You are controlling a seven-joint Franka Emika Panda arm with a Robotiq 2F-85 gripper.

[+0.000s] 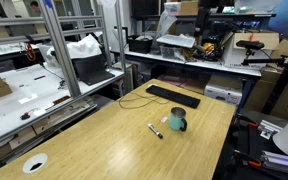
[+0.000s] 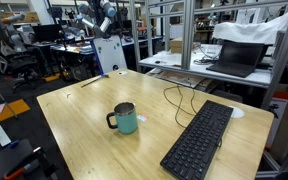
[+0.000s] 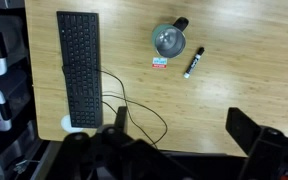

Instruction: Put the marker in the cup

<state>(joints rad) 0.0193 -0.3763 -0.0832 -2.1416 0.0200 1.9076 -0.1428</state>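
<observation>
The teal-green cup point(image 3: 169, 40) stands upright on the wooden table, its handle pointing to the upper right in the wrist view. It also shows in both exterior views point(image 1: 177, 121) point(image 2: 125, 119). The marker point(image 3: 194, 63), dark with a whitish end, lies flat on the table just beside the cup, apart from it; it also shows in an exterior view point(image 1: 155, 130). My gripper point(image 3: 184, 130) is open and empty, high above the table, with the cup and marker well ahead of its fingers. The arm point(image 2: 104, 18) stands at the table's long side.
A black keyboard point(image 3: 79, 65) lies next to the cup, and its black cable point(image 3: 134, 110) loops across the table. A white round disc point(image 3: 69, 123) sits near the table edge. A small red-and-white tag point(image 3: 160, 63) lies by the cup. Shelving and desks surround the table.
</observation>
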